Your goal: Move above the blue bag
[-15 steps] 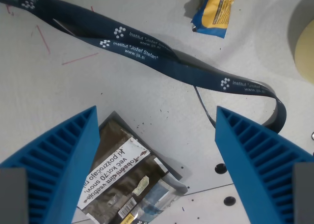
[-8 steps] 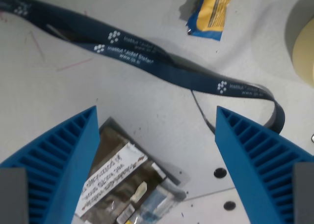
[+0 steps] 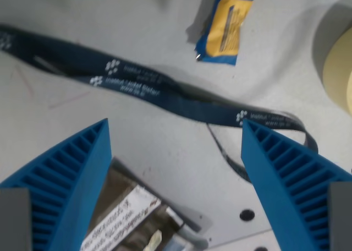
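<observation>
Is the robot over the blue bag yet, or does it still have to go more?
Not yet. The blue bag with the yellow label sits at the top of the wrist view, beyond the dark blue lanyard. The open gripper hangs over bare table and the brown pouch, holding nothing. It is pointed the right way. What is left: travel on across the lanyard until the bag lies between its fingers.
</observation>
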You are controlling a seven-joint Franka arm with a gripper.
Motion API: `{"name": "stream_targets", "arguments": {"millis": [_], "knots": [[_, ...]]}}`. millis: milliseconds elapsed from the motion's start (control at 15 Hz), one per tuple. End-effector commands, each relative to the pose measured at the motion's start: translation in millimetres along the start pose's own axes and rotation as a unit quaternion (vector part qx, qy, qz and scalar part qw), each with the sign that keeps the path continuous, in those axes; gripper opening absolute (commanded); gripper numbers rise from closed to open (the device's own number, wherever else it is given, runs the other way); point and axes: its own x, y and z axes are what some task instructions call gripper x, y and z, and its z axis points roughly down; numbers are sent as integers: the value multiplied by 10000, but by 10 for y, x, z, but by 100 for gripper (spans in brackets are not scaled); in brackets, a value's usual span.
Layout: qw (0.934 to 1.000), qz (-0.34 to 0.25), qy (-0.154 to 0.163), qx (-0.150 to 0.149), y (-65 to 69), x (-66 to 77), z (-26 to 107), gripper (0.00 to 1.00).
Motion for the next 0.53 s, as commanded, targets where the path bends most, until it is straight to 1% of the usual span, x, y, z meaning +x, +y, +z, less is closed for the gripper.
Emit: {"name": "stream_targets", "arguments": {"millis": [67, 533], "knots": [[9978, 654, -91, 12, 34, 156, 71, 100], [9941, 1078, -125, 61, 186, 375, 340, 100]]}}
